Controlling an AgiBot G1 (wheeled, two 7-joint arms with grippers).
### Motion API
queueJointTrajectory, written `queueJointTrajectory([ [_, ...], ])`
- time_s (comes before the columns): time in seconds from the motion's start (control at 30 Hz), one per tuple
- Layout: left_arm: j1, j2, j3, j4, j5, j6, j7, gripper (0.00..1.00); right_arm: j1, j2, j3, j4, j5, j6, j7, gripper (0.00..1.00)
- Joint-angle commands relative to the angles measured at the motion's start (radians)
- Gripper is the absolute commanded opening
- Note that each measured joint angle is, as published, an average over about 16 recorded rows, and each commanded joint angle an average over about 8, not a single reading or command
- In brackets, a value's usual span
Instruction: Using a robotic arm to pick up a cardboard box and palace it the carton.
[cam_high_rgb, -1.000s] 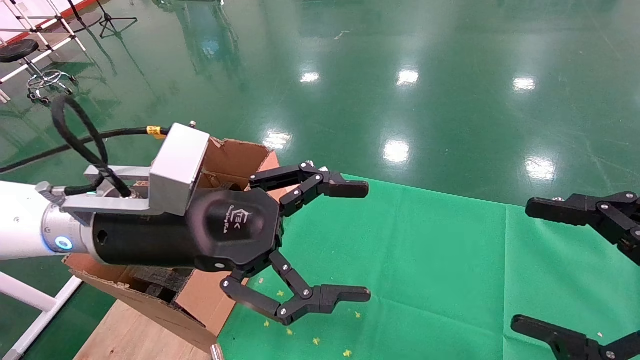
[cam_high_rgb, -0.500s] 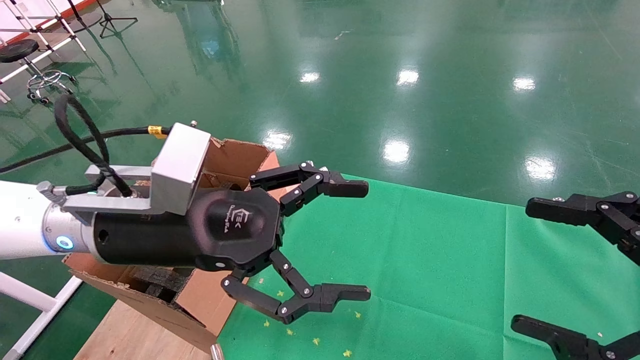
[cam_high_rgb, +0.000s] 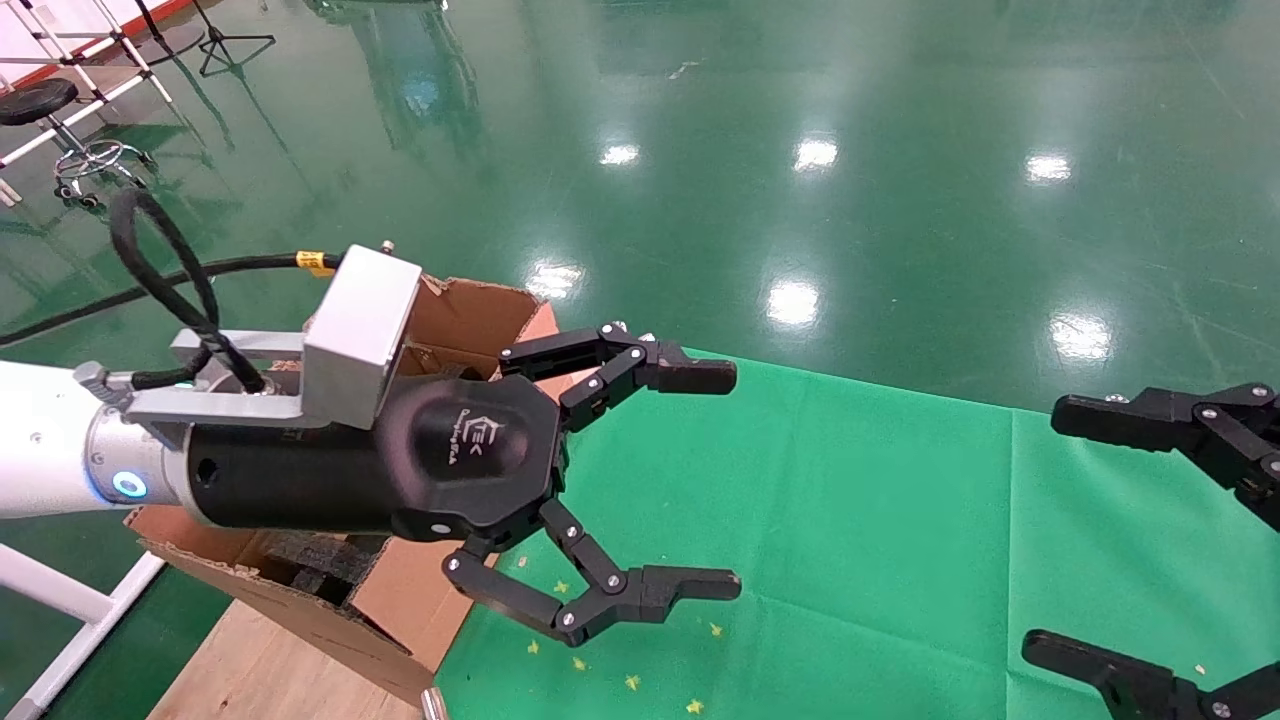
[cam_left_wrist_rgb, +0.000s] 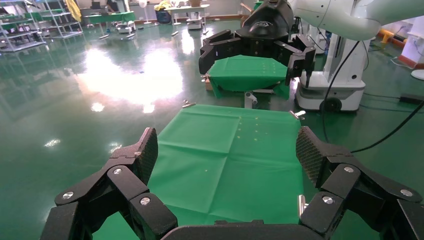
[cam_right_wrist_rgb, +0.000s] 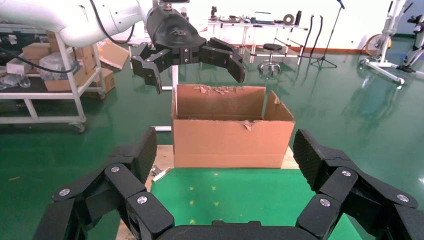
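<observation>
Place: was a robotics lab or workshop hall.
Floor: glossy green floor (cam_high_rgb: 900, 120).
Furnishings: wheeled metal shelving (cam_right_wrist_rgb: 60, 100), stool (cam_high_rgb: 40, 100), stands, benches with equipment (cam_right_wrist_rgb: 260, 22).

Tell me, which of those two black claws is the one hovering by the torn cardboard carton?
The left end effector, on the white arm, open beside the carton. The right end effector, also open, sits far across the green cloth.

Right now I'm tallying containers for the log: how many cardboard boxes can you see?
Several: the carton at the green cloth's left end, below the open left gripper, and more on the white wheeled rack.
</observation>
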Motion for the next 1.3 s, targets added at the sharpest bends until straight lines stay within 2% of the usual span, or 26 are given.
queueJointTrajectory([
  [0.03, 0.000, 0.000, 0.000, 0.000, 0.000, 0.000, 0.000, 1.00, 0.000, 0.000, 0.000, 0.000, 0.000, 0.000, 0.000, 1.00],
  [1.3, 0.000, 0.000, 0.000, 0.000, 0.001, 0.000, 0.000, 1.00, 0.000, 0.000, 0.000, 0.000, 0.000, 0.000, 0.000, 1.00],
])
